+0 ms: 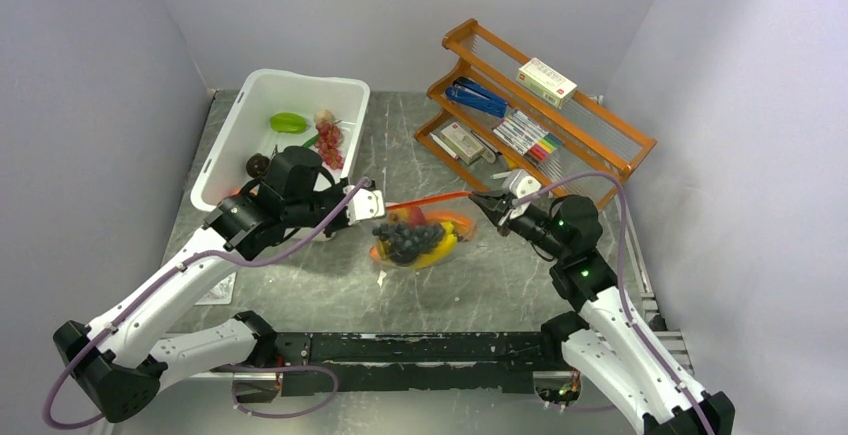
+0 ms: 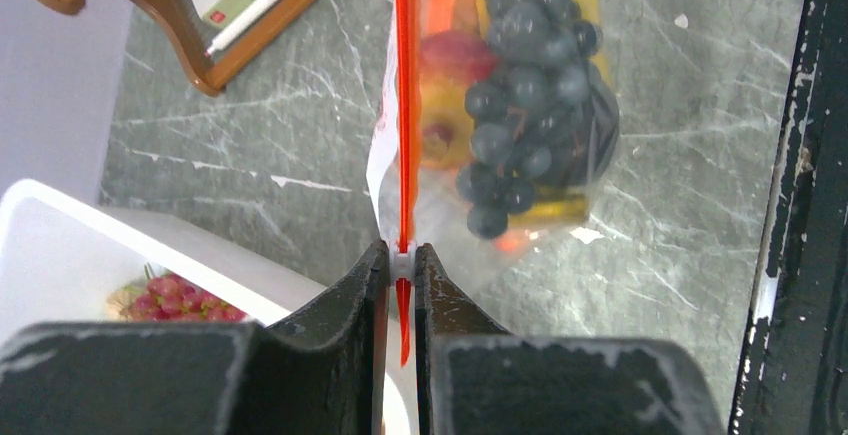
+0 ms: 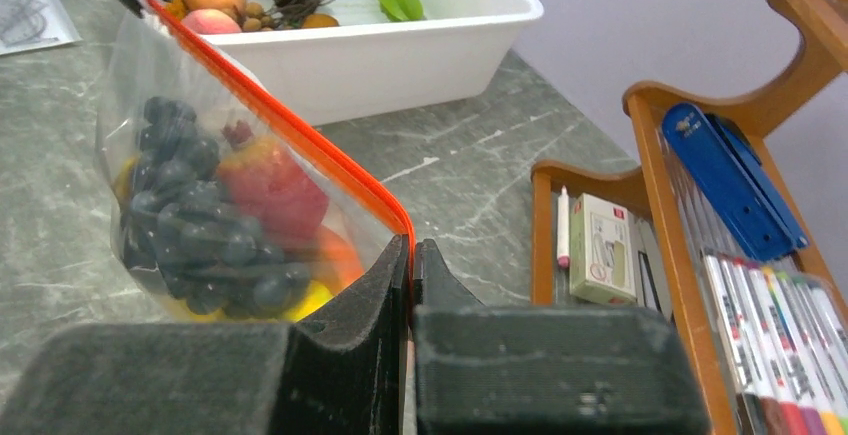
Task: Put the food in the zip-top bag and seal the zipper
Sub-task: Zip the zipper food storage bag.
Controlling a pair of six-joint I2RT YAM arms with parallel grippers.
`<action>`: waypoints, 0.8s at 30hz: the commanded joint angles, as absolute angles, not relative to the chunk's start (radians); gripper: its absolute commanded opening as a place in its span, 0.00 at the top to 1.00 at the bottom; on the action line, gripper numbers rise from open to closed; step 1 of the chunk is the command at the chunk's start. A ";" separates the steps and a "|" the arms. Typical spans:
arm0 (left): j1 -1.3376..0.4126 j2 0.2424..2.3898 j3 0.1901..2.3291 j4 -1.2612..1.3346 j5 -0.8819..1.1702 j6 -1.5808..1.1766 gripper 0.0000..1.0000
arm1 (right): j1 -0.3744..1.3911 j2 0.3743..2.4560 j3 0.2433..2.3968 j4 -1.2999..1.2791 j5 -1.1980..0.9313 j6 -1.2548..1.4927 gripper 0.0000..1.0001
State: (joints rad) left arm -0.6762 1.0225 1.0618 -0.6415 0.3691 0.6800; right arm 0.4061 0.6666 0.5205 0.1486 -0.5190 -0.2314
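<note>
The zip-top bag (image 1: 415, 243) hangs stretched between my two grippers, just above the table. Inside it are dark grapes (image 2: 525, 105), a yellow banana bunch (image 3: 310, 300), a red fruit (image 3: 270, 185) and something orange. The orange-red zipper (image 1: 430, 199) runs taut along the bag's top edge. My left gripper (image 2: 402, 253) is shut on the white slider tab (image 2: 402, 263) at the zipper's left end. At the other end of the strip, my right gripper (image 3: 411, 247) is shut on the zipper (image 3: 290, 140).
A white bin (image 1: 300, 77) at the back left holds more toy food. A wooden rack (image 1: 600, 160) with markers, a blue case and small boxes stands at the back right. A paper sheet (image 1: 218, 290) lies near the left arm. The black base rail (image 1: 420, 347) spans the near edge.
</note>
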 commanded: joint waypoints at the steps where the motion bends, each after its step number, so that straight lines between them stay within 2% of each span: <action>1: -0.661 0.981 1.030 -0.694 0.293 0.649 0.93 | 0.378 0.628 0.510 0.181 -0.416 -0.202 1.00; 14: -0.647 0.936 0.985 -0.715 0.246 0.634 0.93 | 0.359 0.606 0.470 0.201 -0.341 -0.150 1.00; 20: -0.635 0.908 0.999 -0.741 0.199 0.654 0.93 | 0.340 0.616 0.465 0.221 -0.360 -0.126 1.00; 24: -0.629 0.893 1.012 -0.731 0.238 0.639 0.93 | 0.328 0.630 0.457 0.249 -0.388 -0.109 1.00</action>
